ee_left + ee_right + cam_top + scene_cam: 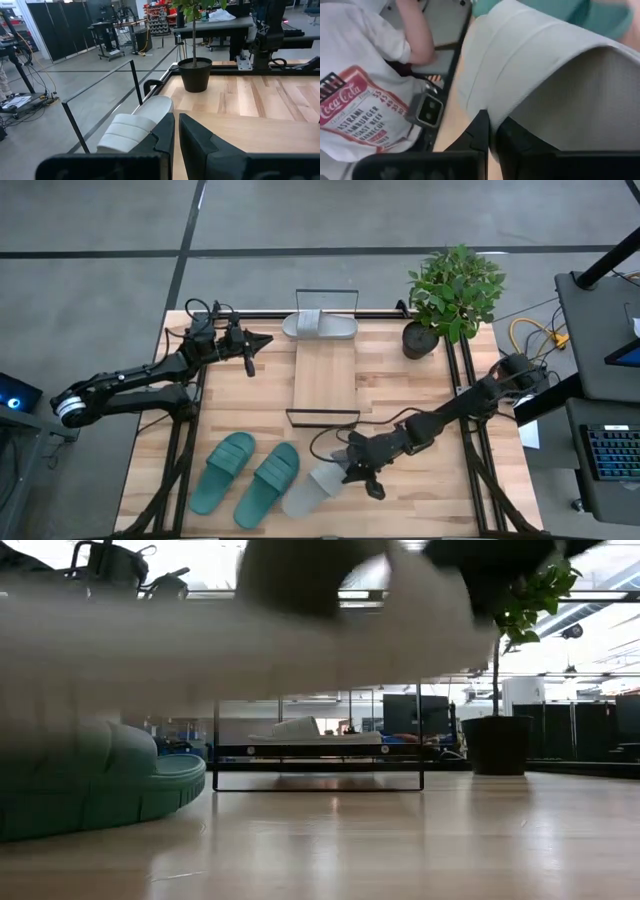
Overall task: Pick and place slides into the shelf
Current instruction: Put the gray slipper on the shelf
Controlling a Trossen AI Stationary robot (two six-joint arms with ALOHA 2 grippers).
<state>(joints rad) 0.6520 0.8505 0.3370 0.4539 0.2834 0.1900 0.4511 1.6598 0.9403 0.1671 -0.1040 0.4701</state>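
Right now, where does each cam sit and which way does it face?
High: overhead, straight down on table, both arms, shelf.
Low: table-top height, level across toward the shelf; grey slide looms close.
Left wrist: past shut left end effector at the far grey slide.
Right wrist: right end effector shut on grey slide.
Shared: potted plant in high, low, left wrist.

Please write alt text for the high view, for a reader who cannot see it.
Seen from above, the right gripper is shut on a pale grey slide at the table's near edge, beside the teal-green pair. The other grey slide lies at the far end of the shelf, where the left gripper waits shut.
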